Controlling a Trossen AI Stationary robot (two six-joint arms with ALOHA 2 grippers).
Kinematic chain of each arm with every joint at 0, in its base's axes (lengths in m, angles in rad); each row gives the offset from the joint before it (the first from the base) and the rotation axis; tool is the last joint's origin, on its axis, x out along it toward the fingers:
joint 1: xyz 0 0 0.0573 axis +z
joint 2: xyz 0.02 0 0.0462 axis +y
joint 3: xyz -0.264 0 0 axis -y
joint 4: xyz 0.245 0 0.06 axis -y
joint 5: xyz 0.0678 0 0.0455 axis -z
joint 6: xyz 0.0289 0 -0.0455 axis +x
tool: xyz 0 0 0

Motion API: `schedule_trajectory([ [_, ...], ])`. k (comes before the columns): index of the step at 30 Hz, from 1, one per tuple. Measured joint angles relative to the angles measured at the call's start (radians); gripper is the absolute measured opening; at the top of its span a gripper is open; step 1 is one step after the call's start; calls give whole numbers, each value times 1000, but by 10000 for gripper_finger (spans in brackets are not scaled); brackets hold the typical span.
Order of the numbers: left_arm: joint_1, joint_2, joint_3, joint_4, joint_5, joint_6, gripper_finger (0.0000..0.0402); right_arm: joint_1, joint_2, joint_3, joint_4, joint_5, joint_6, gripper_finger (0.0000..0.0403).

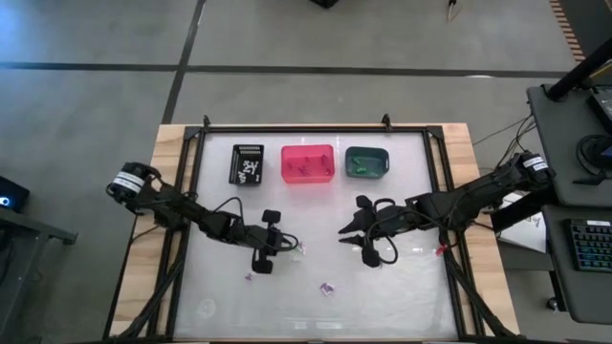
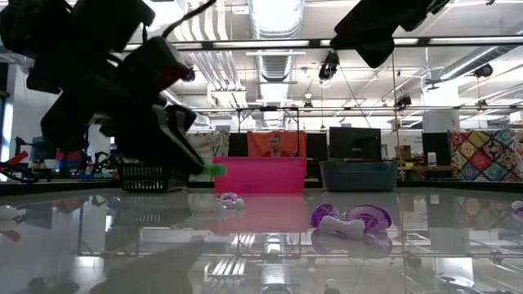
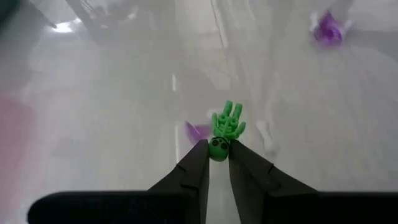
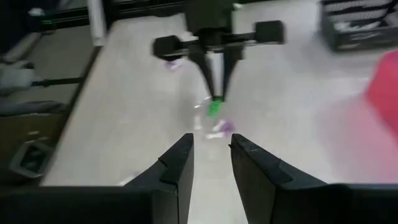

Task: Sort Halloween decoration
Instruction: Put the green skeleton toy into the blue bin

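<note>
Left gripper [image 3: 217,151] clamped on green trinket [image 3: 225,127] by its head, raised off bench [image 1: 402,277], well short of teal bin [image 1: 367,161]. Light, stiff, slippery: likely pivots unless pinched centrally.

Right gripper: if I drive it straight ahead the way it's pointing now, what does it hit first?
Most likely the left gripper, which faces it head-on with a green trinket pinched at its tips. The right gripper is empty; a purple-and-white trinket lies on the table below that line. Depth is uncertain.
</note>
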Motion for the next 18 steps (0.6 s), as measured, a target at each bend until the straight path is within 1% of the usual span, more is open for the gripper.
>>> schedule_trajectory([
  [4,0,-47,0,-5,-63,4,38,0,22,-4,3,113,-39,98],
  [7,0,-80,0,-10,-118,23,38,-1,65,-5,54,182,-92,98],
  [13,0,-147,2,11,-227,16,38,-3,222,-5,307,216,-249,98],
  [16,0,-170,3,43,-237,3,38,-9,307,11,420,233,-286,98],
  [18,0,-182,3,47,-237,-2,38,-17,353,32,447,234,-293,100],
])
